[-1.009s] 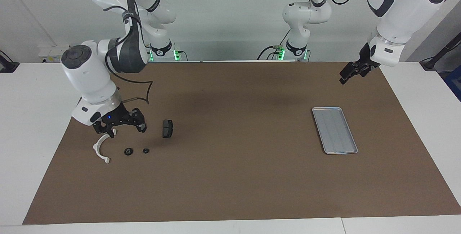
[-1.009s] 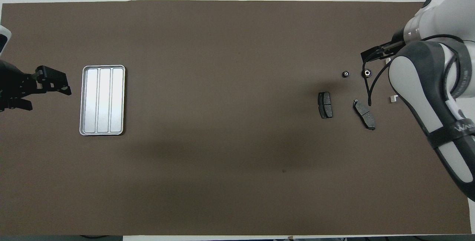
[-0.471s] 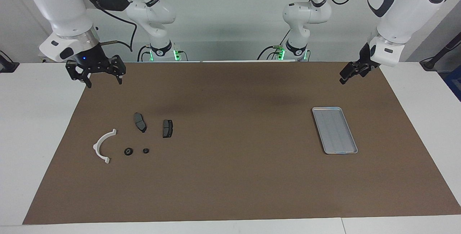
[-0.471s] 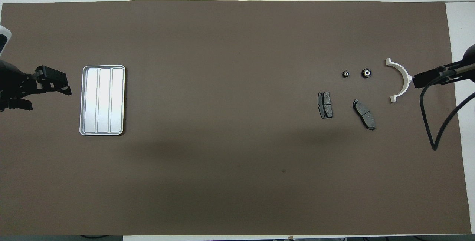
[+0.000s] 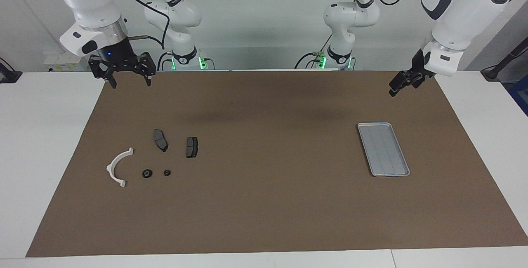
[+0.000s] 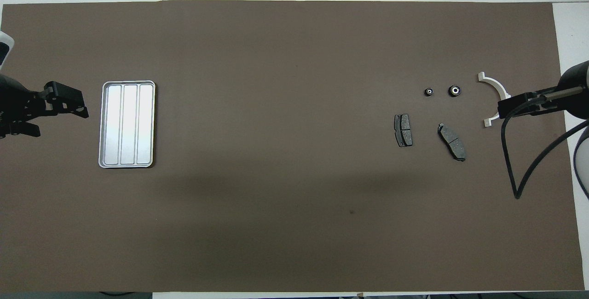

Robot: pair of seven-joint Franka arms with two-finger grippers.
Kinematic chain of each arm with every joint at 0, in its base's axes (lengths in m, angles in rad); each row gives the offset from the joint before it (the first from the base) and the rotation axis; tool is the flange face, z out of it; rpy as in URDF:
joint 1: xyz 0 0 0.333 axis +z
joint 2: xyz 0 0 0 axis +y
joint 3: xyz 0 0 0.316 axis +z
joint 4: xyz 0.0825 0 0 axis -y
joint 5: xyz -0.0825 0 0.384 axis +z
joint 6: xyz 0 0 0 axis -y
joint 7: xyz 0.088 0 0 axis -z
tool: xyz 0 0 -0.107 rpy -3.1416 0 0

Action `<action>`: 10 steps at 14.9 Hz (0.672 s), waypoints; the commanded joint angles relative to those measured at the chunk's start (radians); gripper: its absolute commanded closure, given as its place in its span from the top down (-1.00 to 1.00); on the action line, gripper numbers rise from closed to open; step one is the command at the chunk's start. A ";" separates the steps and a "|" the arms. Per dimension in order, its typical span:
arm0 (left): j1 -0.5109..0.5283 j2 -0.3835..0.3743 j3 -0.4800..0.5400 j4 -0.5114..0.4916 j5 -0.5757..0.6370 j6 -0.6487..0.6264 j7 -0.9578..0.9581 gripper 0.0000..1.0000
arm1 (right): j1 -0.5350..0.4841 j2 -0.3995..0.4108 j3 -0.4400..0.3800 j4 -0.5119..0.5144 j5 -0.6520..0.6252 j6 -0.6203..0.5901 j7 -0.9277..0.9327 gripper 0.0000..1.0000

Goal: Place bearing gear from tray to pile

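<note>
While both arms hang raised above the brown mat [image 5: 264, 202], nothing is gripped. The right gripper [image 5: 128, 79], upper left of the facing frame, has its fingers spread wide and empty, over the mat's edge nearest the robots. The left gripper [image 5: 402, 83], upper right of that frame, waits in the air; its fingers are fully open.

The flat silver-grey ridged metal tray [image 5: 383, 149] lies right of centre in the facing frame, with nothing in it.

The pile sits lower left: white semicircular plastic bracket [image 5: 117, 167], two dark grey brake pads [image 5: 160, 139] [image 5: 192, 146], and two small black round bearing gears [image 5: 147, 173] [image 5: 167, 172], side by side and apart, just beside the bracket.
</note>
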 commanded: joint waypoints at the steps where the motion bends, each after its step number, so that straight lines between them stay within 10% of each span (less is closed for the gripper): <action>1: 0.004 -0.027 0.000 -0.031 -0.013 0.021 0.008 1.00 | 0.169 -0.034 -0.169 -0.032 0.000 -0.018 0.007 1.00; 10: 0.002 -0.027 0.000 -0.031 -0.013 0.019 0.010 1.00 | 0.094 -0.039 -0.163 -0.034 0.017 -0.018 0.012 1.00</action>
